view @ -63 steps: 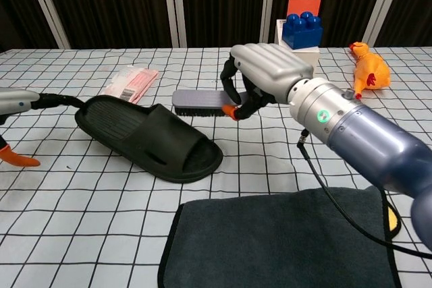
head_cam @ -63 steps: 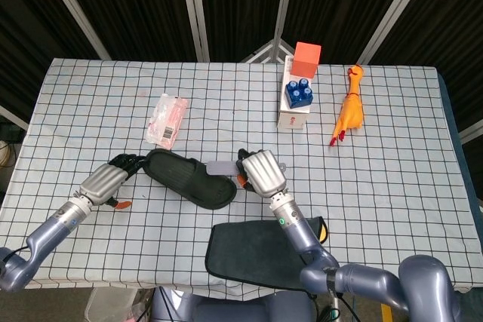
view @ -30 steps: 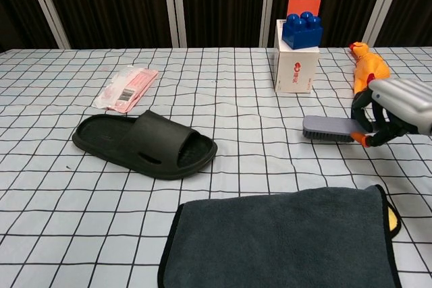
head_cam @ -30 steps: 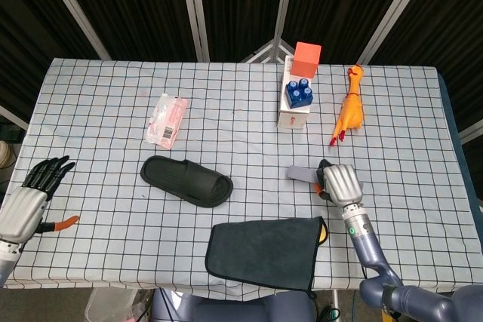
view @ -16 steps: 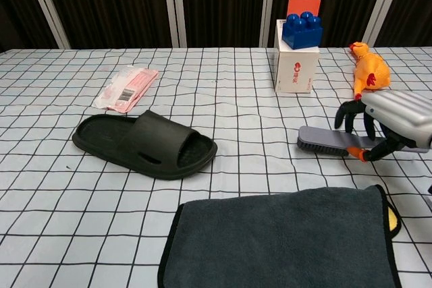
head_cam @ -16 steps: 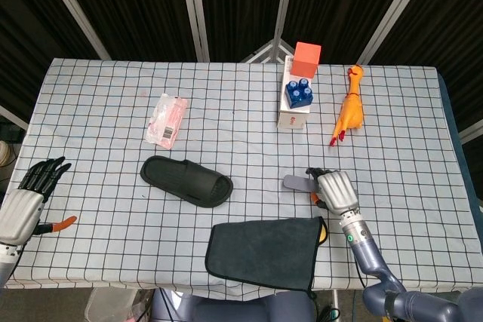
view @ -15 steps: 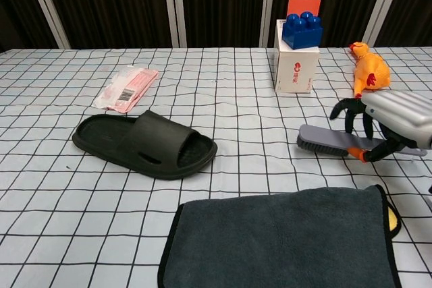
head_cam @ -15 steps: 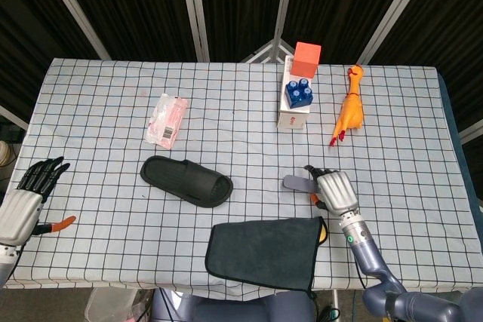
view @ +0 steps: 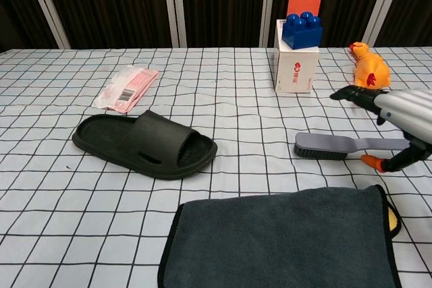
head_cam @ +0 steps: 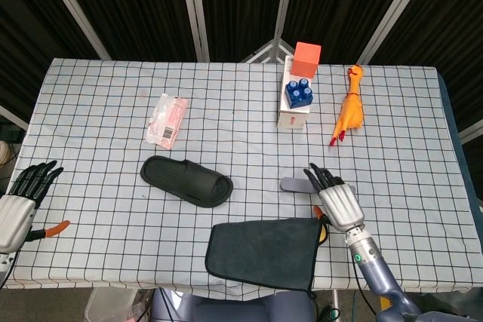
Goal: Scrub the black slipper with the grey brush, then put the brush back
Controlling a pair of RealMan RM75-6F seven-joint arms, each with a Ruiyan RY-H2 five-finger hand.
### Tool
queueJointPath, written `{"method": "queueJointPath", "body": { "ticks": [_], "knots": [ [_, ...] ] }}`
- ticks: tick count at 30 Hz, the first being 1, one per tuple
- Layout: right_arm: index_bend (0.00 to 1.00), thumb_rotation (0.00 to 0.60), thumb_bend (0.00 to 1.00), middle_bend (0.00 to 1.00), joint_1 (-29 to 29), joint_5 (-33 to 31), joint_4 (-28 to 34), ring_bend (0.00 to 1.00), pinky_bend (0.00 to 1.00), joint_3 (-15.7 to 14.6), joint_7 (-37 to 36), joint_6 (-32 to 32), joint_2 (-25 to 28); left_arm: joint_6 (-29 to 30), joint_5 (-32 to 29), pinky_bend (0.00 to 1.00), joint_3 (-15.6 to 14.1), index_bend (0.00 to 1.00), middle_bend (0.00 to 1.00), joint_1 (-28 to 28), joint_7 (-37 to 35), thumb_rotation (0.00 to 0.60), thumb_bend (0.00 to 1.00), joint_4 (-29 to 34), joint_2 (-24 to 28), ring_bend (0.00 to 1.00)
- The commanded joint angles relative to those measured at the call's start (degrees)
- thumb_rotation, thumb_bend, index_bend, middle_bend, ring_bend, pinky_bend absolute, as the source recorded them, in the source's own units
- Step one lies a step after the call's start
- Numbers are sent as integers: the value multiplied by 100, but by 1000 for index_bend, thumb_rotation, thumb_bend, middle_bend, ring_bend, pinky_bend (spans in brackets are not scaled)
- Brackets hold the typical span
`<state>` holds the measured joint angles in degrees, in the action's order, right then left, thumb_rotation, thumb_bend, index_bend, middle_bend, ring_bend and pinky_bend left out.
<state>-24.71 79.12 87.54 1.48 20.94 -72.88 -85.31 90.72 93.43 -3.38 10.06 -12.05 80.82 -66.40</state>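
Brush [view: 327, 145], grey, lies flat on the checked cloth of the worktop [head_cam: 226, 103], right of the black slipper [view: 145, 144] and well apart from it. A dark towel [view: 283, 241] spreads at the near edge; black curtains stand behind. The right robot hand [view: 398, 116] hovers over the brush handle, fingers spread, holding nothing. The left robot hand [head_cam: 19, 205] hangs by the worktop's left edge, fingers extended, empty.
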Motion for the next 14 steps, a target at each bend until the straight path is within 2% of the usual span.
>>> {"method": "queueJointPath", "body": {
  "ticks": [1,2,5,9,14],
  "knots": [
    [0,600,399,0,767,465,304,16,215,-267,182,-1262,404,370,-267,0,111,0,0,-349,663,600,47,-9,-23,0],
    [0,600,399,0,869,525,319,6,187,-299,107,-1419,450,416,-308,0,120,0,0,-404,752,600,42,13,-34,0],
    [0,600,399,0,1606,1131,177,0,138,-665,-559,-2579,840,584,-520,0,102,0,0,-703,1095,600,41,204,-41,0],
    [0,600,399,0,1858,1047,122,0,82,-738,-828,-2623,1171,616,-601,0,127,0,0,-829,1283,600,41,332,-1,0],
    [0,600,398,0,1990,771,282,0,47,-471,-627,-2642,1292,513,-723,0,230,0,0,-857,1147,600,41,333,68,0]
  ]
}}
